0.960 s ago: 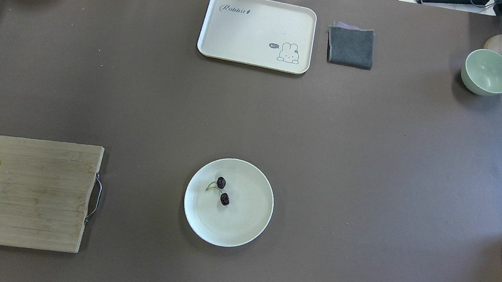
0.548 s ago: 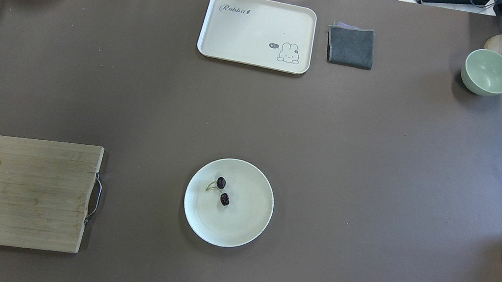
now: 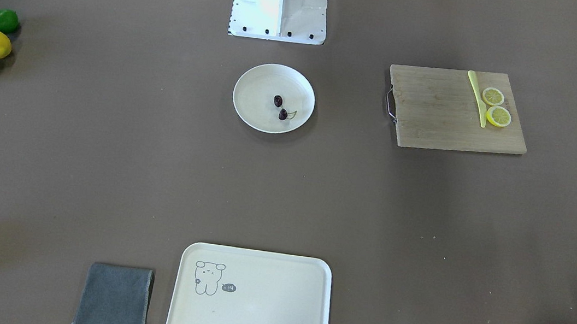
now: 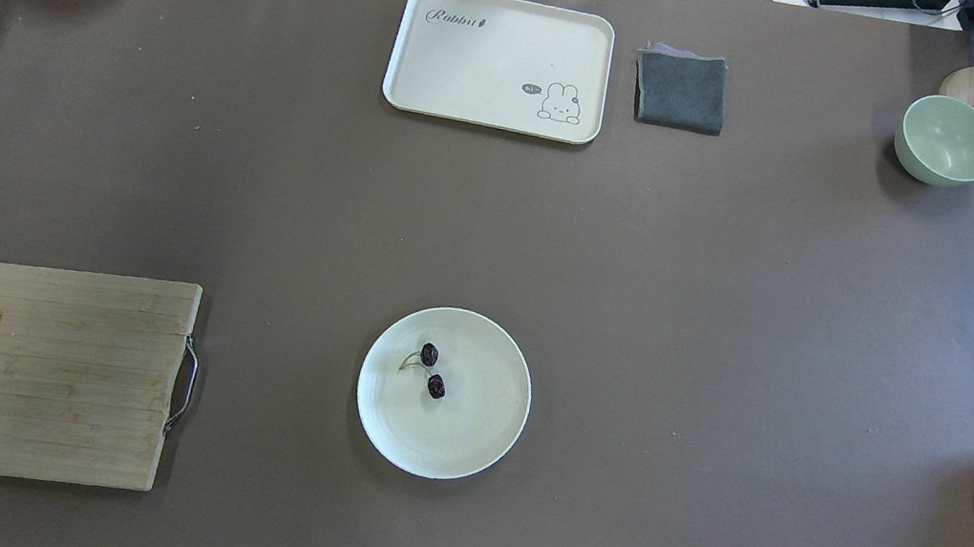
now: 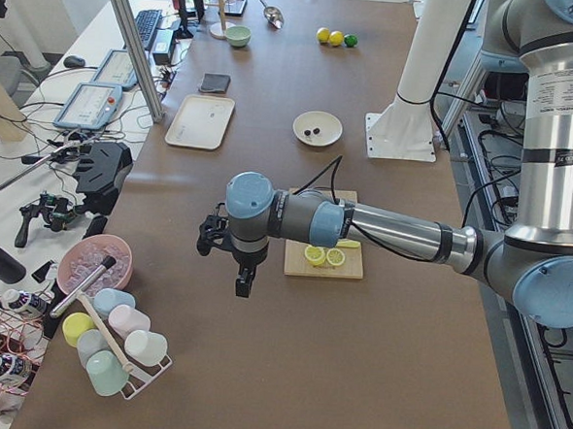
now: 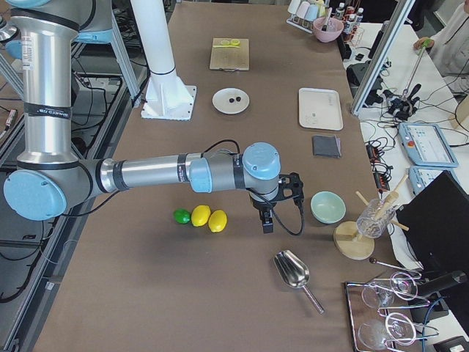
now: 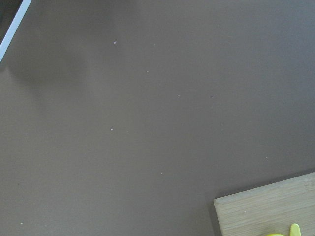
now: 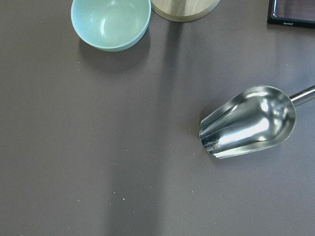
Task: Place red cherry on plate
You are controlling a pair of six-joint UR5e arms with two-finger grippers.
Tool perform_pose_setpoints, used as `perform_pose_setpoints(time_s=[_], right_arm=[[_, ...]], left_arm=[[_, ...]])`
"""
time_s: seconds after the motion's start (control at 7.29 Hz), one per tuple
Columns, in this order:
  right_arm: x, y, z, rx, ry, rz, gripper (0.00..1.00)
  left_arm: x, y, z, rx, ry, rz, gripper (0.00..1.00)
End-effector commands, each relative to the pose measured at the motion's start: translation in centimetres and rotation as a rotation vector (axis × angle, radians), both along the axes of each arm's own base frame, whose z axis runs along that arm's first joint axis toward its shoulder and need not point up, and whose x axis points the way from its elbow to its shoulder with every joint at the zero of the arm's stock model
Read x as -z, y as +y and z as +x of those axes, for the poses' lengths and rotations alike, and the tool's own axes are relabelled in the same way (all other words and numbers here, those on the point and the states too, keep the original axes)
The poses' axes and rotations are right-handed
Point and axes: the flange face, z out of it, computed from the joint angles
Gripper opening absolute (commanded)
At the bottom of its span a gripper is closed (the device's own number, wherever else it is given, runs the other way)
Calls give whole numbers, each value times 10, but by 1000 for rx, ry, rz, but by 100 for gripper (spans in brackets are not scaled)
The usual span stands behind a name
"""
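On the brown table point(image 4: 734, 301), the red cherry point(image 4: 436, 387) already lies on the plate point(image 4: 463, 434), left of centre, so the task looks done. The left tool point(image 5: 244, 285) and right tool point(image 6: 267, 222) hang far off at the table's ends. I cannot tell whether they are wide or narrow.

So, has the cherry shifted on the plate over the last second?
No. The red cherry lies where it was, just left of centre on the plate, in the overhead view.

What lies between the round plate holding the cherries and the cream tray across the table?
Nothing: in the overhead view only bare brown table separates the plate from the cream tray; the front-facing view agrees.
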Motion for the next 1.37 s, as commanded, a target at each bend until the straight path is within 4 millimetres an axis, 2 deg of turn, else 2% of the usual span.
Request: perform_pose_setpoints(time_s=[0.0,0.55,0.82,0.96,1.23], right_arm=[[-5,3,-5,11,3,-9,100],[-17,12,-5,0,2,-68,100],[-6,16,-3,-3,7,-44,100],[-17,27,0,-3,15,-54,100],[-20,27,1,-15,29,-68,100]], left_arm=[[2,4,-5,8,4,6,97],[-9,14,-4,5,1,-16,98],[-13,18,-4,5,4,-27,98],[-15,20,-4,5,3,-31,98],[-18,20,-2,0,4,-36,98]])
